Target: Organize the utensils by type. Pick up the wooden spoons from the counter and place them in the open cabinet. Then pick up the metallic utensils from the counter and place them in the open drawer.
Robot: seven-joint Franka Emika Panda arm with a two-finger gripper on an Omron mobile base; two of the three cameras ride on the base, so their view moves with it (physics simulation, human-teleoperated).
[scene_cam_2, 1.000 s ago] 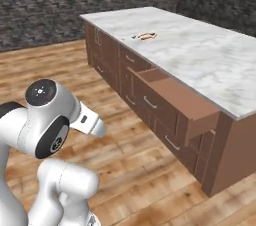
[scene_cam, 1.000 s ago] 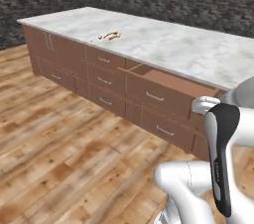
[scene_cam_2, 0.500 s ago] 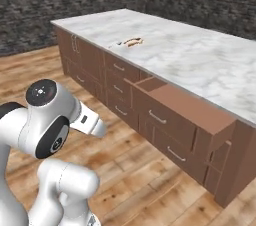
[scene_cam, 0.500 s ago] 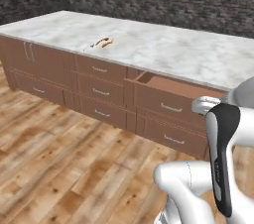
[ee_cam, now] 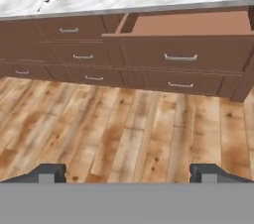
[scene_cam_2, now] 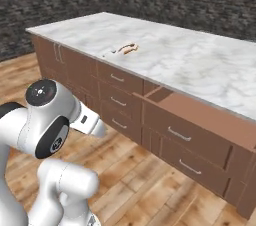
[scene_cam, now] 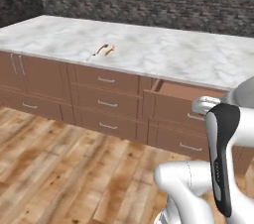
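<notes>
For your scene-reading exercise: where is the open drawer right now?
The open drawer juts from the top row of cupboard fronts under the counter, right of the closed drawers in both base views, well right of the utensils on the marble.

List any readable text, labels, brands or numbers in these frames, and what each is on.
None. No words, labels, brands or numbers can be read on the counter, the open drawer, the cupboard fronts, the wood floor, the stone wall or the robot arm. The utensils are too small to show any marking.
</notes>
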